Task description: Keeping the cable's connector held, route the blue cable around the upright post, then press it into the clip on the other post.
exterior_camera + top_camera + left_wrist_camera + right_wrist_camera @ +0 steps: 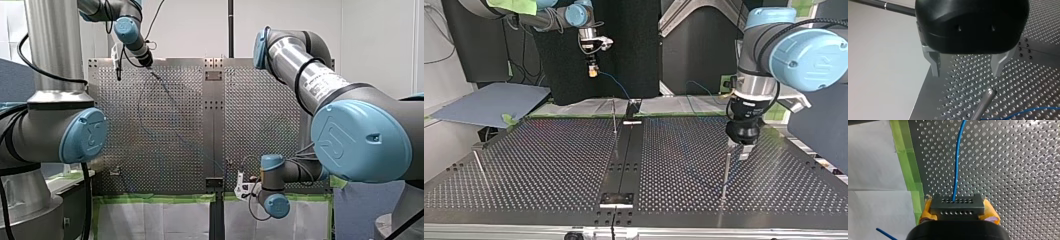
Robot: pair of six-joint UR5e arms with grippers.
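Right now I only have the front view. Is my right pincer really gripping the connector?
Observer: Yes. The right wrist view shows the right pincer shut on the dark connector, with yellow pads on both sides of it.
Operator: And my left pincer?
Observer: The left pincer is open, with nothing between its metal fingers.
Operator: Where's the post from there?
Observer: The post has its tip just ahead of that pincer, not between its fingers.

Perforated table; thin posts upright on it; blue cable seemingly draped across
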